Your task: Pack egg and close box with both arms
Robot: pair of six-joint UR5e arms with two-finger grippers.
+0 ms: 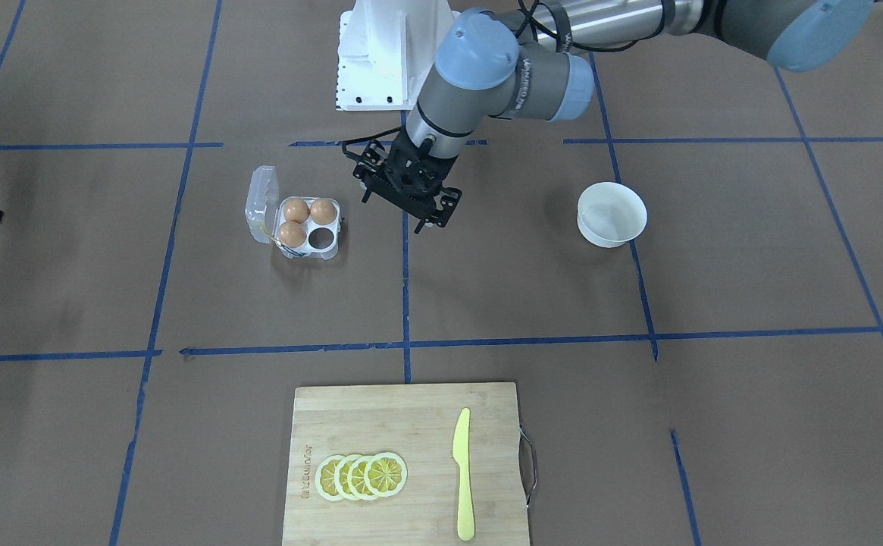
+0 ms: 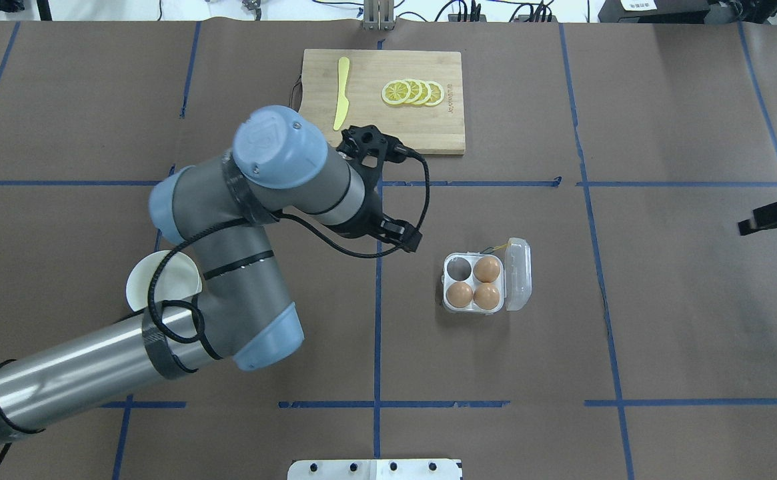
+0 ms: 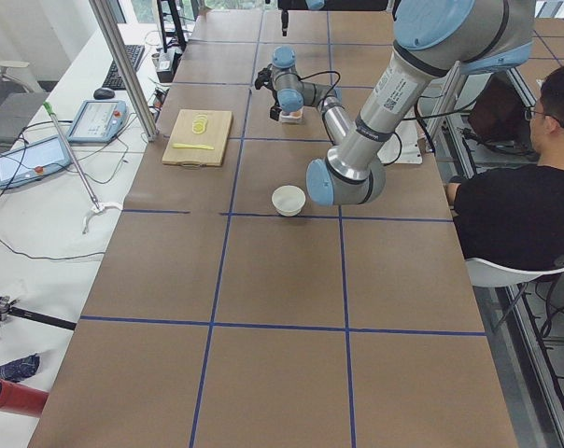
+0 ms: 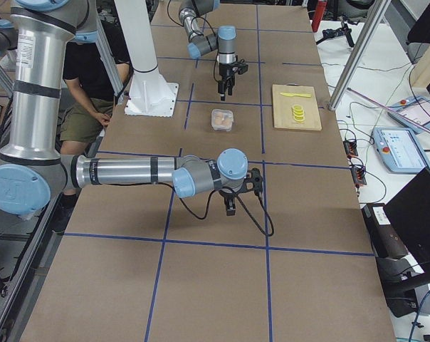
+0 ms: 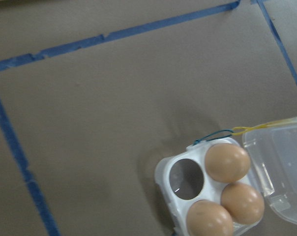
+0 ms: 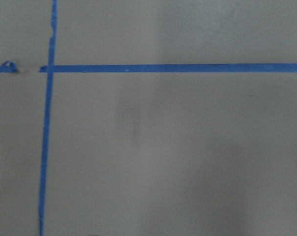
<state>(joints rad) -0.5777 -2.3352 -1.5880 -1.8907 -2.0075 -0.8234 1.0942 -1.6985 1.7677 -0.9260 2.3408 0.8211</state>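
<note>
Cutting board (image 1: 403, 425); open box (image 1: 309, 225) (three eggs (image 1: 295, 210) inside)

white bowl (image 1: 601, 234), board (image 1: 411, 425), lemon slices (image 1: 361, 476), knife (image 1: 462, 474)

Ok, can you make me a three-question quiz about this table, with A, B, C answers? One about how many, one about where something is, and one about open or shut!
1. How many smooth orange-brown eggs sit in the small clear plastic egg carton?
A. two
B. three
C. four

2. Where is the flat yellow plastic knife?
A. on the rectangular wooden cutting board
B. inside the carton
C. on the floor

3. How is the carton's hinged transparent lid?
A. shut
B. swung open to one side
C. missing

Answers:
1 B, three cells are filled and one is empty.
2 A, it lies on the board beside the round yellow lemon slices.
3 B, the lid hangs open beside the cells.
</note>
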